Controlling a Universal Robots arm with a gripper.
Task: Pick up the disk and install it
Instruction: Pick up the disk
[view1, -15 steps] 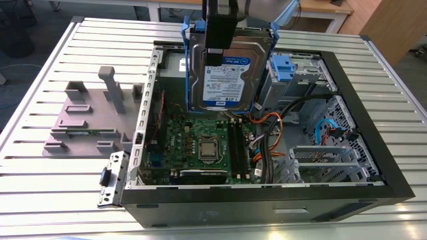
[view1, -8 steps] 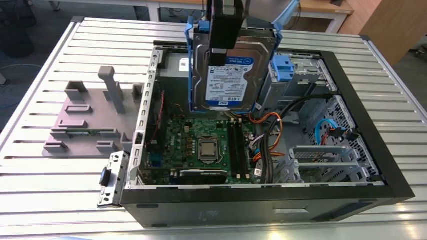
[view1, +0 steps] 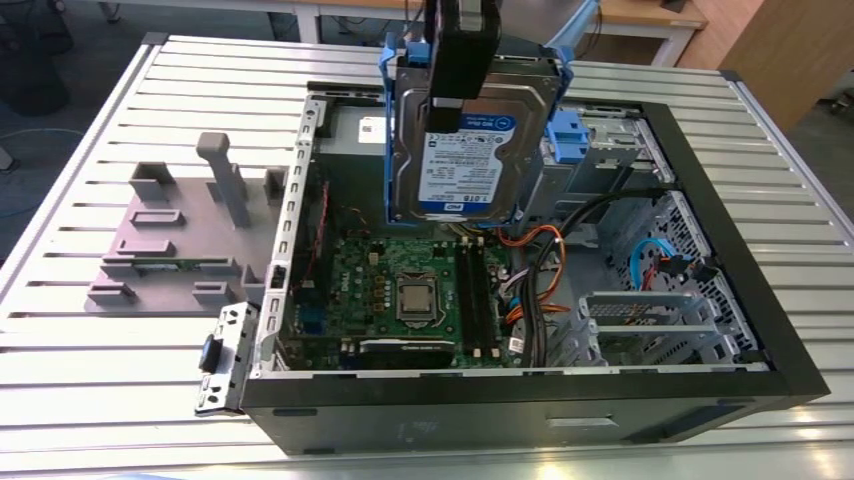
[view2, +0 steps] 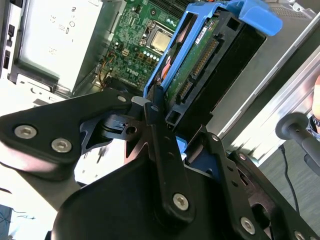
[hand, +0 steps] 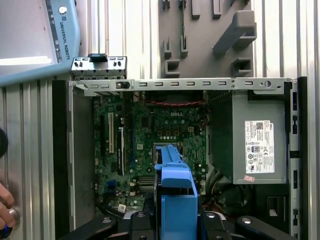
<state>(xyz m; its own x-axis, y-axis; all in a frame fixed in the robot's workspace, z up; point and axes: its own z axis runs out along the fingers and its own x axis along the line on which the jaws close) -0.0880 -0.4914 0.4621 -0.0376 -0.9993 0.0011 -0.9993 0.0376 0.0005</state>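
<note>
- One disk (view1: 474, 150) hangs upright in the exterior view, with its white-and-blue label towards the camera and its blue carrier bracket (view1: 391, 140) along the sides. It is in the air above the open computer case (view1: 761, 330), over the far part of the green motherboard (view1: 400, 290).
- The black tool (view1: 454, 90) reaches down from above and is clamped on the disk's upper end.
- On the slatted desk (view1: 80, 400), the grey stand (view1: 187, 230) sits just beside the case, at the exterior view's left. A silver drive cage (view1: 607, 140) with a blue tab is fixed inside the case at the exterior view's right of the disk.
- In the second wrist view the tool (view2: 177, 125) is clenched on the disk (view2: 200, 65) from both sides. Its black fingers (view2: 155, 110) press against the blue bracket, and the disk's connector edge faces the camera. Beyond the disk lie the motherboard (view2: 145, 30) and the grey power supply box (view2: 50, 35).
- In the first wrist view the camera looks straight down into the case. The disk (hand: 175, 200) is seen edge-on as a blue bar between the tool's black links, over the motherboard (hand: 145, 135).
- The power supply box (hand: 255, 145) sits beside the board, the stand (hand: 220, 35) lies outside the case wall, and a person's hand (hand: 5, 212) rests at the desk's edge.
</note>
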